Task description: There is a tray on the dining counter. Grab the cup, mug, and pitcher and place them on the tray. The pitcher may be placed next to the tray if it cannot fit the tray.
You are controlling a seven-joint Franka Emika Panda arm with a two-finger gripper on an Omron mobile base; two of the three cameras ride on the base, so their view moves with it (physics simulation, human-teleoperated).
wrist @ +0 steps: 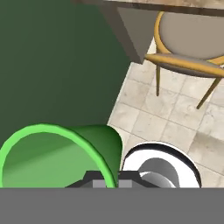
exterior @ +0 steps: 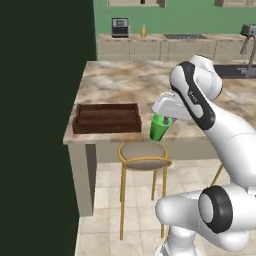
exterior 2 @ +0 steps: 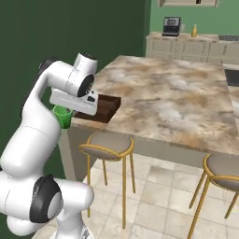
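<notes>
One cup (exterior: pixel 159 128), clamped at its rim by the tool (exterior: pixel 165 120), hangs off the worktop (exterior: pixel 130 82) edge above one stool (exterior: pixel 144 156) | one tray (exterior: pixel 106 118) on the corner | second stool (exterior 2: pixel 225 171) right.

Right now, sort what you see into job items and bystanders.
Job items: green cup held in the shut claw; brown tray, on the dining counter.

Bystanders: stools, coffee machine, faucet, yellow bottle.
</notes>
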